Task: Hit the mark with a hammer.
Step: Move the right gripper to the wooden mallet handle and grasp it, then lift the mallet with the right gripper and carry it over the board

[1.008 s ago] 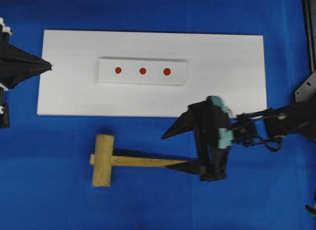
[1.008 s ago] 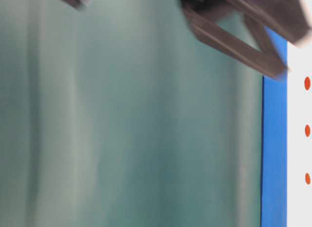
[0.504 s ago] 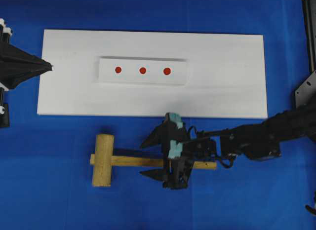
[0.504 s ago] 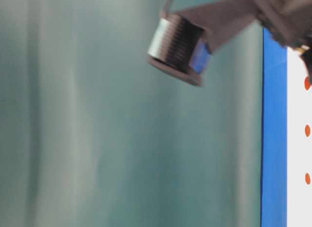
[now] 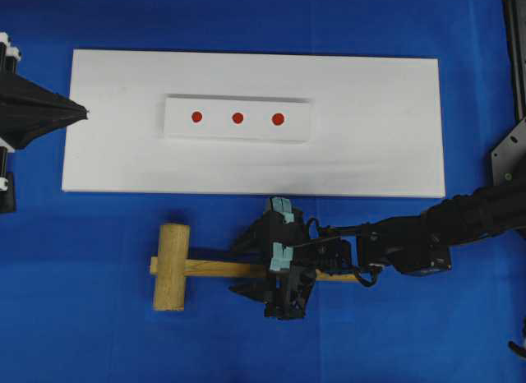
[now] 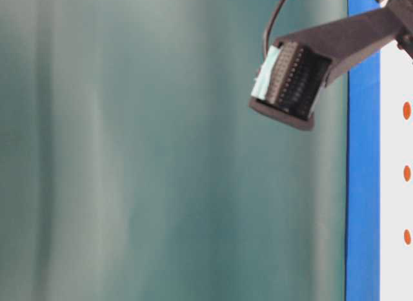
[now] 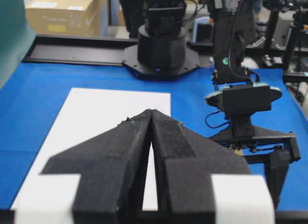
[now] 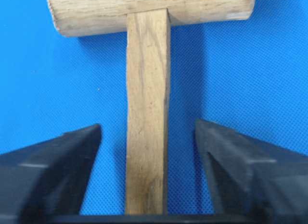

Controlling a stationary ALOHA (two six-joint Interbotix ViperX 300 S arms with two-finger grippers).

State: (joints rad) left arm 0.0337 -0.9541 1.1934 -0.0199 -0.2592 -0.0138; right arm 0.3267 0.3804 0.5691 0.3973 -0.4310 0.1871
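The blue desk [image 5: 99, 342] carries a white rectangular board [image 5: 378, 153], beyond the right tool [image 5: 256, 269]. That tool stands spread astride the light-brown wooden mallet's [image 5: 205, 267] slim handle, touching neither side. Off-centre closing could roll it away. The left tool [image 7: 152, 119] sits pressed together.

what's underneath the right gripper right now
The hammer's handle runs between the right gripper's spread fingers, lying on the blue table cover. Gaps show on both sides. The handle's stretch beneath the gripper body is hidden.
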